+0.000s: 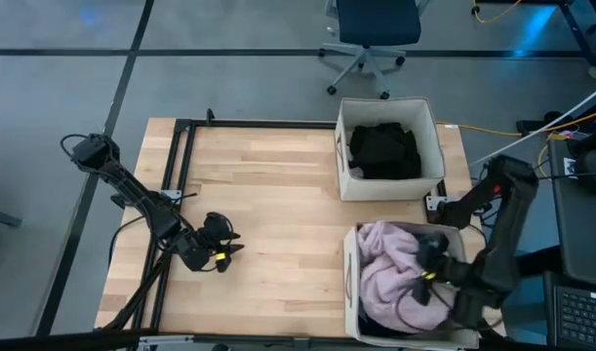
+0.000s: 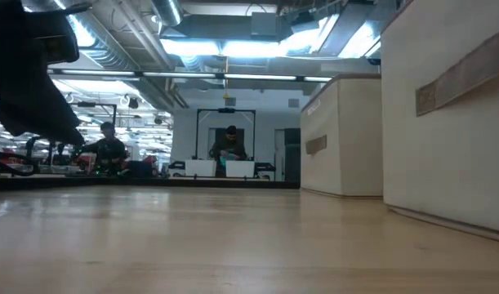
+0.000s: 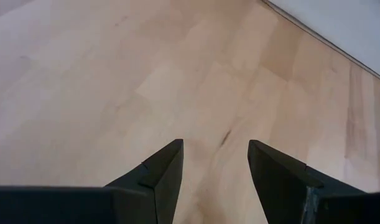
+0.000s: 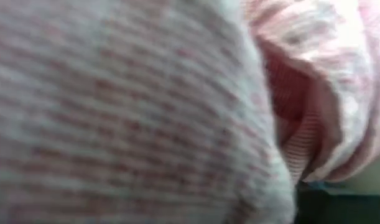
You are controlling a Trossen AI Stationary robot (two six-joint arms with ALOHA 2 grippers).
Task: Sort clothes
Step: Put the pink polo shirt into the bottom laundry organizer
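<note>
Pink garment being placed in the near bin

The pink garment lies heaped in the near bin, black clothes in the far bin. The right gripper is pressed into the pink fabric, its finger state not discernible; withdrawal is judged next. The left gripper is held open over bare table.

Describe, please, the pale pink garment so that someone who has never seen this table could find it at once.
On the wooden table, two square beige bins stand along the right side. The pink garment fills the nearer bin, where the right gripper reaches in. It is pale, soft and bunched, whereas the far bin holds black clothes.
</note>
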